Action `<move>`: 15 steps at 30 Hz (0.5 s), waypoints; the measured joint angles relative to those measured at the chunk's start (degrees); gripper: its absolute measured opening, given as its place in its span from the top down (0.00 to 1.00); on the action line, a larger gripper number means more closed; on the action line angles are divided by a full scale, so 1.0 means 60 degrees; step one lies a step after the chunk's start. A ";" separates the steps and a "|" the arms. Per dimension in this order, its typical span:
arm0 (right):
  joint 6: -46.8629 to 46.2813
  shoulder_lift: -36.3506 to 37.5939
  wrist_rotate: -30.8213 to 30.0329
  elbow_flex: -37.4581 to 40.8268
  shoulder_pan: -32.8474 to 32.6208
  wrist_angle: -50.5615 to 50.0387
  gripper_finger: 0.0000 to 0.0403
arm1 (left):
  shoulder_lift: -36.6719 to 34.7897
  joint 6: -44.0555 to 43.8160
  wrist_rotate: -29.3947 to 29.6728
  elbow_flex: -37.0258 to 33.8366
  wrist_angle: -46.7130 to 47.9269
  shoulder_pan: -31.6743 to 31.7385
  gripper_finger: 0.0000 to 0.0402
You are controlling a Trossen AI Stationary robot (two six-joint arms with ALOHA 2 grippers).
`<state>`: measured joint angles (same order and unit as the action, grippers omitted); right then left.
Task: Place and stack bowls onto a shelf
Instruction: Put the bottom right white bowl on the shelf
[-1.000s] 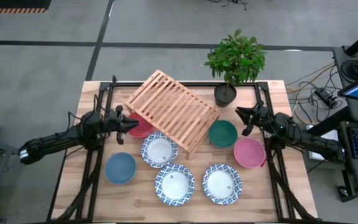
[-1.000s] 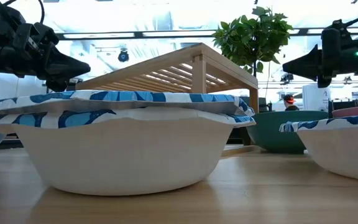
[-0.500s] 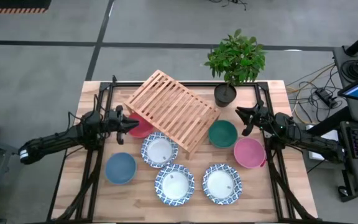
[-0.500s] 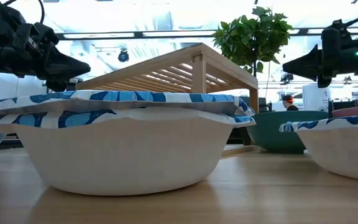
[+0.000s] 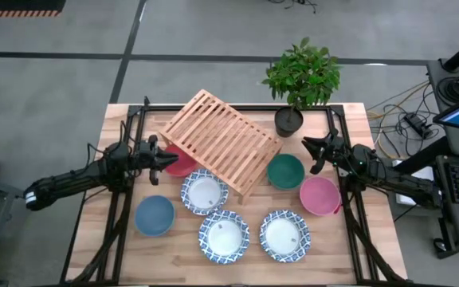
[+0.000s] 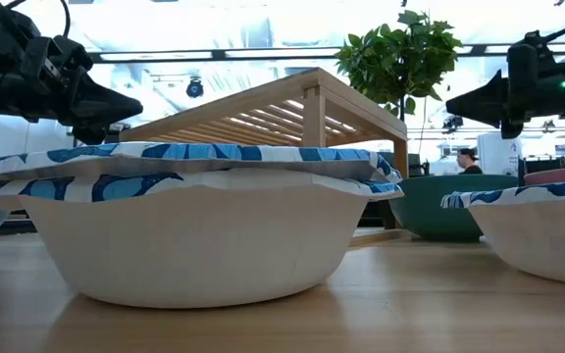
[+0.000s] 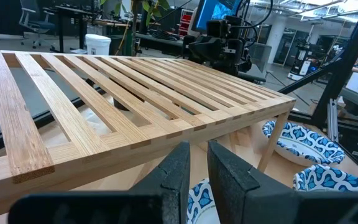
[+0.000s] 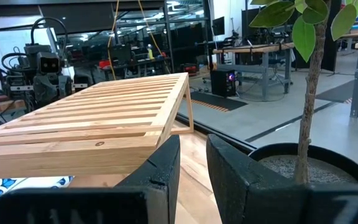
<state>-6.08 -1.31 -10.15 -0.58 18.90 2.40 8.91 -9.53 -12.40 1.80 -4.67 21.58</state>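
The light wooden slatted shelf [image 5: 220, 142] stands on its legs, set slantwise at the table's middle. The red bowl [image 5: 180, 165] sits partly under its left corner. A blue bowl [image 5: 154, 215] and three white blue-rimmed bowls [image 5: 205, 192] [image 5: 223, 237] [image 5: 284, 235] sit on the table toward the near edge. The green bowl [image 5: 285, 171] and pink bowl [image 5: 319, 195] sit to the right. My left gripper [image 5: 168, 156] hovers shut by the red bowl, facing the shelf [image 7: 135, 93]. My right gripper [image 5: 309, 147] hovers slightly open above the green bowl's far right side, also facing the shelf [image 8: 98, 130].
A potted plant in a dark pot [image 5: 288, 121] stands at the far edge, just beyond the shelf's right corner and close to my right gripper. Black frame bars [image 5: 126, 199] run along both table sides. A person [image 6: 469, 159] shows far off in the room.
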 joint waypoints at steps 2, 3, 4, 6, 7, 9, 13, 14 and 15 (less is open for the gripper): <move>-0.0193 -0.0002 0.0003 0.0000 0.0000 0.0002 0.83 | 0.0003 0.0000 0.0000 0.0000 0.0002 0.0000 0.90; -0.0628 -0.0002 0.0010 0.0000 0.0000 -0.0001 0.83 | 0.0000 0.0001 0.0000 0.0000 0.0000 -0.0003 0.90; -0.1381 -0.0002 0.0033 0.0000 0.0000 0.0000 0.83 | 0.0000 0.0001 0.0000 0.0000 0.0000 -0.0002 0.90; -0.3160 -0.0002 0.0273 0.0000 0.0000 0.0006 0.83 | 0.0003 -0.0002 0.0000 0.0000 0.0003 0.0001 0.90; -0.3974 -0.0004 0.0383 0.0000 0.0000 0.0025 0.83 | 0.0000 -0.0002 0.0000 0.0000 0.0000 0.0001 0.90; -0.5023 0.0002 0.0773 0.0000 0.0000 0.0131 0.83 | 0.0001 -0.0001 0.0001 0.0000 0.0000 0.0001 0.90; -0.5567 0.0009 0.1743 0.0000 0.0000 0.0782 0.83 | 0.0003 0.0000 0.0001 0.0000 0.0000 -0.0003 0.90; -0.5593 0.0009 0.2030 0.0000 0.0000 0.1040 0.83 | 0.0003 -0.0002 0.0000 0.0000 0.0000 -0.0003 0.90; -0.5673 0.0009 0.2313 0.0000 -0.0003 0.1315 0.83 | 0.0004 0.0001 0.0004 0.0000 0.0000 -0.0003 0.90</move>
<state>-40.12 -1.26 3.73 -0.58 18.88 10.29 8.93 -9.52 -12.38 1.80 -4.67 21.56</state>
